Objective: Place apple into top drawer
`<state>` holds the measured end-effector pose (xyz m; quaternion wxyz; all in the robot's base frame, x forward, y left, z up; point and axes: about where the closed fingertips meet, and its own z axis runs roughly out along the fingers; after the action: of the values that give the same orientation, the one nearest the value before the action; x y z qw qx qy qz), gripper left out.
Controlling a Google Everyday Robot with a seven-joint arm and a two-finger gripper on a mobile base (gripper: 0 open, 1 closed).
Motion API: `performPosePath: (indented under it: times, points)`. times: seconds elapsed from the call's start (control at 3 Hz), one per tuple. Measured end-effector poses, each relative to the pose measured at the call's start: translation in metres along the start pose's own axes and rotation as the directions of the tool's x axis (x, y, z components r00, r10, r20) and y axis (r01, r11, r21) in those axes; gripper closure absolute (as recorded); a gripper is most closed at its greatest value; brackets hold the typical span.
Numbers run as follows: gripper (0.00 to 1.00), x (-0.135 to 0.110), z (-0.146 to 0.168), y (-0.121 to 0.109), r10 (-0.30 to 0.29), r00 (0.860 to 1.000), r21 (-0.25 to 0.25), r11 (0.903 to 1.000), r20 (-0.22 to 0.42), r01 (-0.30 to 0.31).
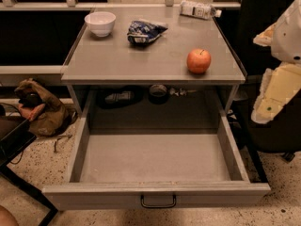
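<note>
**Apple on table, drawer open**

We see the apple [199, 61] near the front right corner of the table [141, 60], above the pulled-out top drawer [155, 192]. Our pincer [277, 91] hangs right of the table, fully open.

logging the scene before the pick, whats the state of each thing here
top drawer: pulled open, apple not in it
apple: upright on the cabinet top, front right
white bowl: upright, back left
blue bag: crumpled, lying flat
gripper: at the right edge, apart from the apple
</note>
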<state>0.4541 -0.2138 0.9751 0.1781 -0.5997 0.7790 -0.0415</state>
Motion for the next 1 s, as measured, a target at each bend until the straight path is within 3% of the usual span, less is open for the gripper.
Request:
performPosePath:
  times: [0.33,0.67,1.0]
  points:
    - [0.00,-0.014,0.024,-0.038,-0.017,1.000,0.024,0.9996,0.014,0.016]
    - [0.00,-0.040,0.064,-0.088,-0.038,0.998,0.008,0.9992,0.057,0.038]
    - [0.00,-0.040,0.064,-0.088,-0.038,0.998,0.008,0.9992,0.057,0.038]
